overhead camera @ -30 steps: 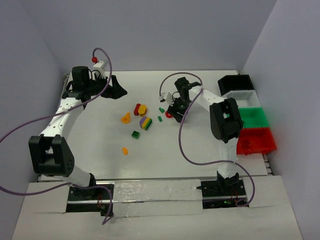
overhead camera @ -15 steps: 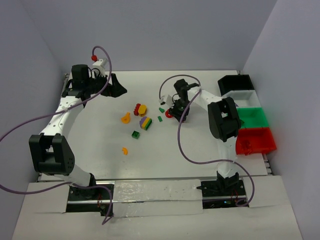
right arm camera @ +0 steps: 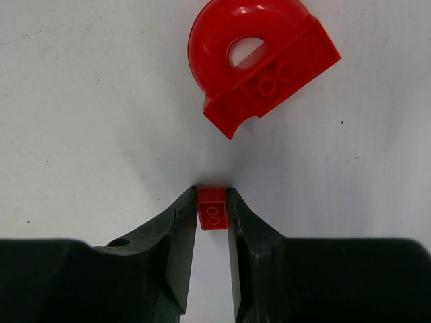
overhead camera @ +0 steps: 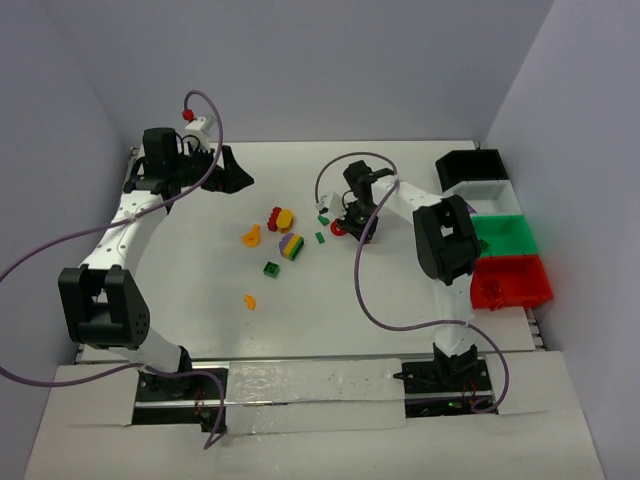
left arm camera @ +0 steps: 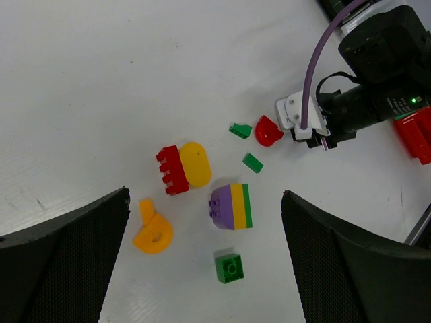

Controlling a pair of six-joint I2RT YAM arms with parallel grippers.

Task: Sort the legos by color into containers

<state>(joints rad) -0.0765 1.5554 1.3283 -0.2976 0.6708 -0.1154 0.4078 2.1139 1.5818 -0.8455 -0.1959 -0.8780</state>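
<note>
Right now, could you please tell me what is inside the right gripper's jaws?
A small red brick sits pinched between the fingers of the right gripper, studs facing the camera. Its two sides are covered by the fingers, and nothing else shows between them.

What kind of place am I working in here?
Most likely a robot test cell: a white table boxed in by plain pale walls, a left arm and right arm bolted at its near edge, toy bricks, one small red brick pinched in the right tool, and a row of bins.
</note>
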